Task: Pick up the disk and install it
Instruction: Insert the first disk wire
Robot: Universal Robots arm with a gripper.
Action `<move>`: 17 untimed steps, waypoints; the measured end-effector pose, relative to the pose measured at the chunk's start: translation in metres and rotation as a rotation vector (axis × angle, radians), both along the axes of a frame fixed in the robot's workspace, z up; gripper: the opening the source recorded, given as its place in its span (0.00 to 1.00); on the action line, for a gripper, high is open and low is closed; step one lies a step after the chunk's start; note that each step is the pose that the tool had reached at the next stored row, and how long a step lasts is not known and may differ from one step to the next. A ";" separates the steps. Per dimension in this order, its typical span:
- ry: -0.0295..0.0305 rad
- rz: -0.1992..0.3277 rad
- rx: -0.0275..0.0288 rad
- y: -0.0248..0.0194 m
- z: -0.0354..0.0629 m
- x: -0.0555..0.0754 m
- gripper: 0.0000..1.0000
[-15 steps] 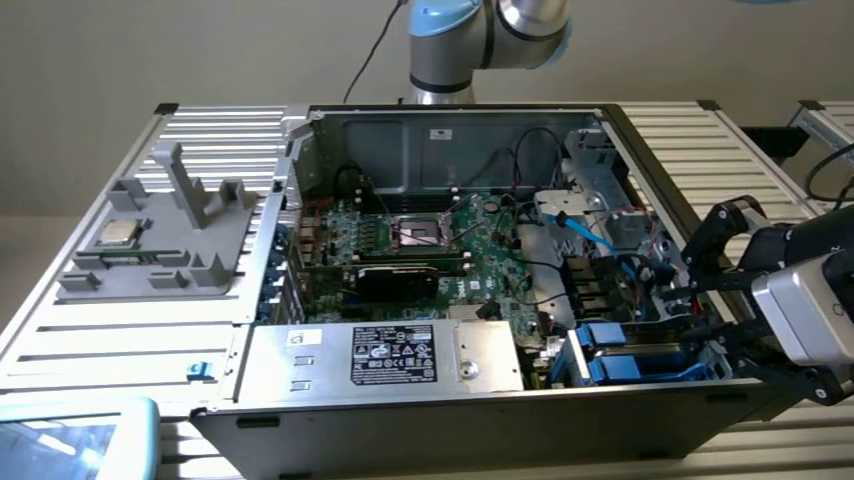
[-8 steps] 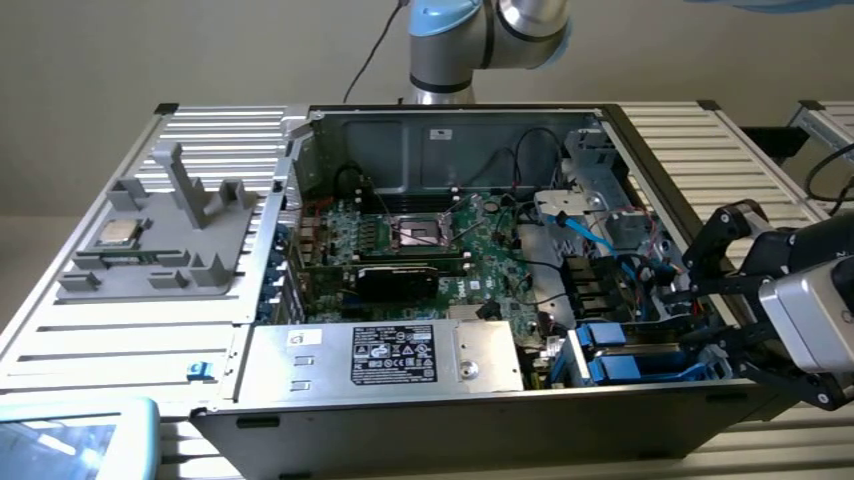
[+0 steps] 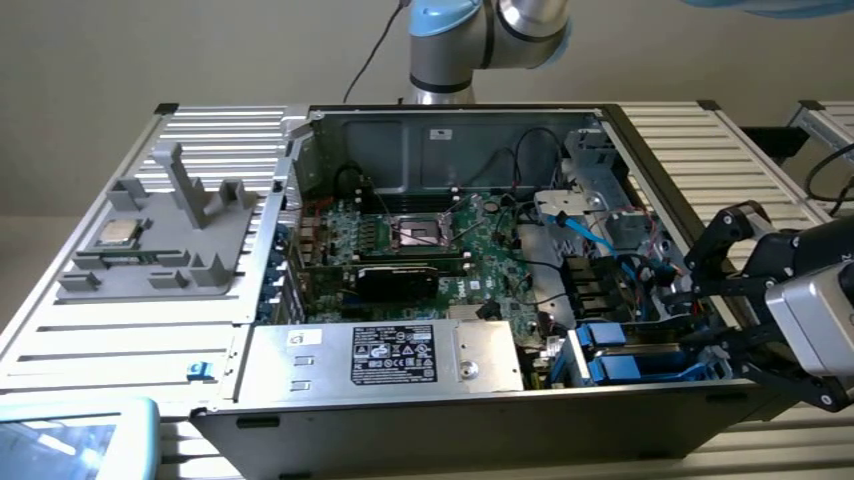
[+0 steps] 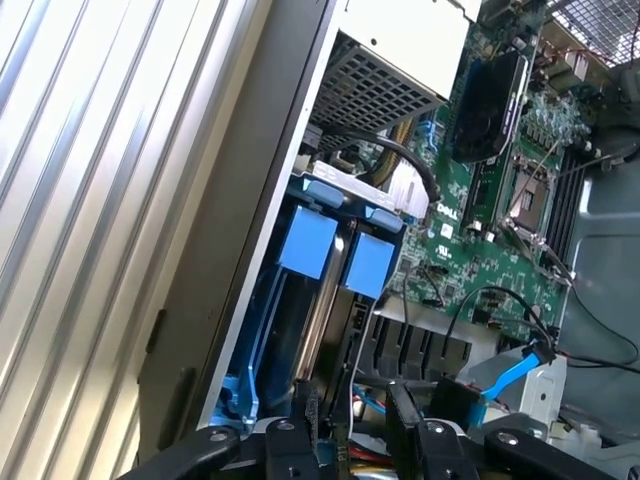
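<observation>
The disk [image 3: 622, 366] stands on edge in the drive bay at the front corner of the open computer case, on the exterior view's right, its blue carrier tab [image 4: 309, 243] showing. A second blue carrier [image 4: 370, 266] sits right beside it; their silver bodies are mostly hidden in the bay. My gripper [image 3: 683, 320] hovers over that corner, tilted toward the bay. Its black fingers [image 4: 303, 402] stand apart with nothing between them, a short way from the blue tabs and not touching them.
The case's front wall [image 4: 230, 300] runs close beside the bay. The silver power supply [image 3: 400, 355] with its black label lies beside it, with the motherboard [image 3: 427, 240] and loose blue and black cables [image 3: 587, 230] behind. A grey fixture with a small chip [image 3: 120, 232] sits on the slatted table at the exterior view's left.
</observation>
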State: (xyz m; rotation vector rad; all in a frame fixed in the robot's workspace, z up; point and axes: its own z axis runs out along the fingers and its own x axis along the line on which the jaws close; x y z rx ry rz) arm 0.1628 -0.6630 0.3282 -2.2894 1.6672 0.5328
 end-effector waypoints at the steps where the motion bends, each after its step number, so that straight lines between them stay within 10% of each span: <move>1: 0.0008 0.001 0.0006 -0.0003 -0.0001 0.000 0.40; 10: 0.0128 0.004 0.0051 -0.0020 -0.0004 0.000 0.16; 17: 0.0235 0.005 0.0072 -0.0027 -0.0001 0.001 0.16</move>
